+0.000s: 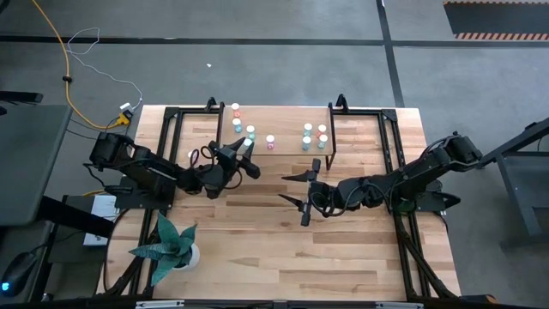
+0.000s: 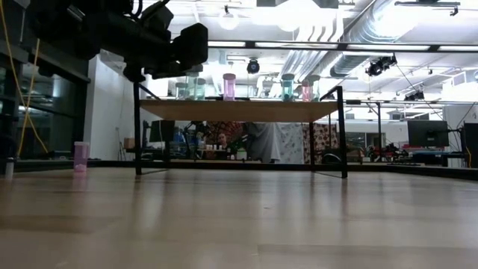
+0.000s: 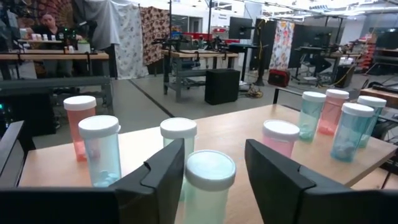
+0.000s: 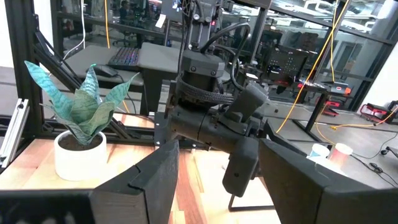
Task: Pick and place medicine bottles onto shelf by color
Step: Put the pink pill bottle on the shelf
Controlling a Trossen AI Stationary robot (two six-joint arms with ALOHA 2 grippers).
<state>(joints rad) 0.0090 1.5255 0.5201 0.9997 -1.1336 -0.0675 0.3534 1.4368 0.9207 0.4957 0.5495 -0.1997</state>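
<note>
- A teal bottle [image 3: 209, 180] is straddled by the left hand [image 1: 246, 155], fingers partly open, at the shelf's [image 1: 283, 120] nine o'clock end.
- The right hand [image 1: 300, 193] is held wide over the table [image 1: 283, 249].

Count from above: nine medicine bottles [image 1: 270, 140] at one shelf [image 1: 283, 116]. One more pink bottle [image 2: 81, 155] on the bench [image 1: 343, 249]. Two arms [image 1: 146, 172], one potted plant [image 1: 171, 245].

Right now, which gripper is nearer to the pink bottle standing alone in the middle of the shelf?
Left. The left gripper is at the shelf's edge, beside the pink bottle. The right gripper hangs open over the table, off the shelf.
</note>
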